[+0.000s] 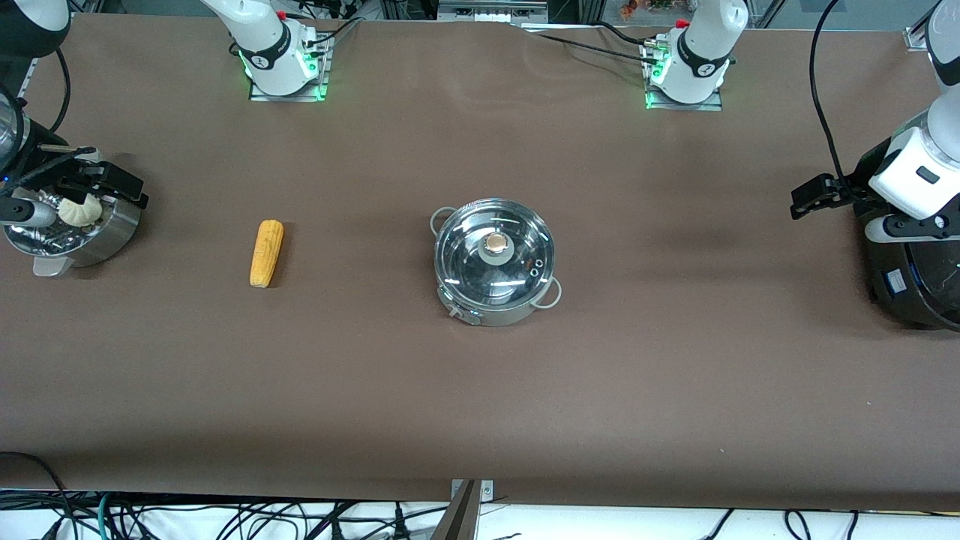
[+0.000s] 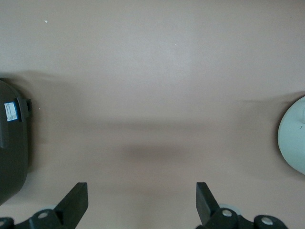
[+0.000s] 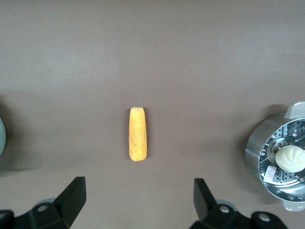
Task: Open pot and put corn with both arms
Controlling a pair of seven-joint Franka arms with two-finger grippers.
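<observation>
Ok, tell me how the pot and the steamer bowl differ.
The pot is closed under a glass lid with a brass knob; the steamer bowl is open, with a white bun in it. The pot sits mid-table; the bowl sits at the right arm's end, under the right hand. Both are round shiny steel.

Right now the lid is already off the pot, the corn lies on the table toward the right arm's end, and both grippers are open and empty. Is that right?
Not quite: the lid is on the pot, as the front view shows. The rest holds: the corn lies on the table toward the right arm's end, and the left gripper and right gripper are open and empty.
</observation>
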